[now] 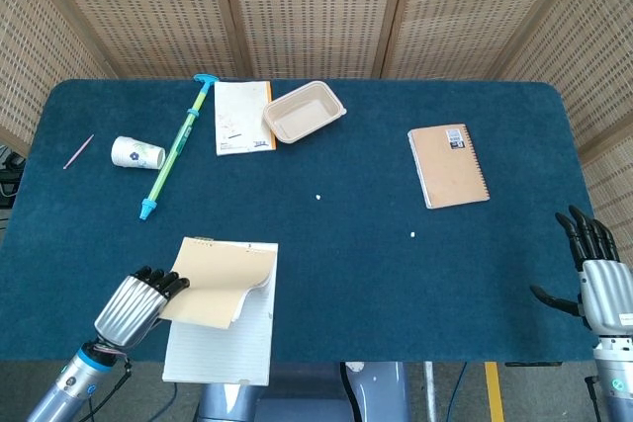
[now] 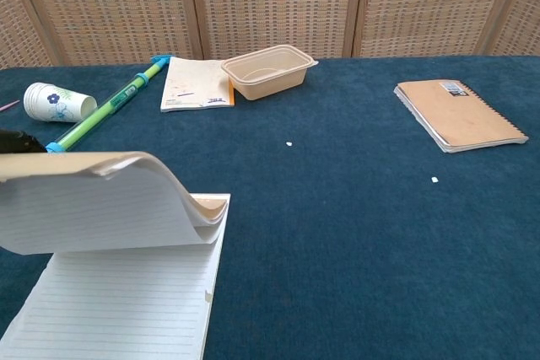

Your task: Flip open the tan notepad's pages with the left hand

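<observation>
Left hand (image 1: 134, 305) gripping lifted tan cover and pages of notepad (image 1: 222, 313), lined sheet exposed. Right hand (image 1: 598, 279) open, empty, at table (image 1: 376, 244) edge.

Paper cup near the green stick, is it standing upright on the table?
No, the paper cup lies on its side on the blue table, just left of the green stick.

Head view: high, looking steeply down on the whole table (image 1: 396, 274). Chest view: low, near the front edge, facing the wicker screen (image 2: 278, 2). Shared: tabletop, screen base.
</observation>
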Controlling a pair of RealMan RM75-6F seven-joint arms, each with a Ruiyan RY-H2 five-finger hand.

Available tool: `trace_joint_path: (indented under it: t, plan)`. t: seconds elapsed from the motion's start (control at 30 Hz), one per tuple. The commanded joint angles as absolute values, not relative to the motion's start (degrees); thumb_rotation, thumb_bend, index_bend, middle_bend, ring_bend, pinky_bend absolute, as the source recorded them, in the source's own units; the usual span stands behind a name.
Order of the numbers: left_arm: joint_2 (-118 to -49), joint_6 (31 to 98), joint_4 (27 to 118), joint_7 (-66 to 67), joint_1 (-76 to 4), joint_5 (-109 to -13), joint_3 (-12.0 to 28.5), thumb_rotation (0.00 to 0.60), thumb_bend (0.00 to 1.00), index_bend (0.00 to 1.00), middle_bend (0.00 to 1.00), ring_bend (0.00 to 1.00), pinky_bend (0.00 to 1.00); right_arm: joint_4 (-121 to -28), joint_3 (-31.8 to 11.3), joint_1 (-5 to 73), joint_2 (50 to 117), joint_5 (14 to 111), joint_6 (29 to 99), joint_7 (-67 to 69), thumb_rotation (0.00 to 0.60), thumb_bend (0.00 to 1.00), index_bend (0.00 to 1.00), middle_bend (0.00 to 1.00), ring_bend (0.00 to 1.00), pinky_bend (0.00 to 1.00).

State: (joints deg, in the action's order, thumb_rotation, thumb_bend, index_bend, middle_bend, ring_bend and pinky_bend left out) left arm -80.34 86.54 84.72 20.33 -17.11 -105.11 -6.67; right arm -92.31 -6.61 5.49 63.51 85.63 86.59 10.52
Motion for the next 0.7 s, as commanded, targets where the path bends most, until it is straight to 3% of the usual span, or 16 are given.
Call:
trace_joint_path:
  t: [0.03, 0.37, 0.7]
  plan:
    - [-81.22, 83.78, 83.23, 19.20, -19.42, -101.52, -2.50, 0.600, 0.78, 0.83, 0.54, 0.55, 0.67, -92.25, -6.55, 5.61, 63.53, 85.68, 86.36, 10.51, 0.600, 0.14, 0.07, 0.00, 0.00, 0.02]
    - [-85.19, 71.47, 74.22, 15.48, -28.66, -88.83, 9.14, 0.600, 0.77, 0.81, 0.53, 0.55, 0.66, -91.87, -6.59, 5.63, 63.51, 85.67, 86.34, 11.17, 0.600, 0.14, 0.07, 0.00, 0.00, 0.02]
    - [-90.03, 64.83, 60.70, 12.99, -36.34, -81.94, 15.43, 0.600, 0.76, 0.78, 0.50, 0.54, 0.65, -90.91, -6.55, 6.26, 64.09, 84.71, 84.58, 11.07, 0.600, 0.14, 0.07, 0.00, 0.00, 0.02]
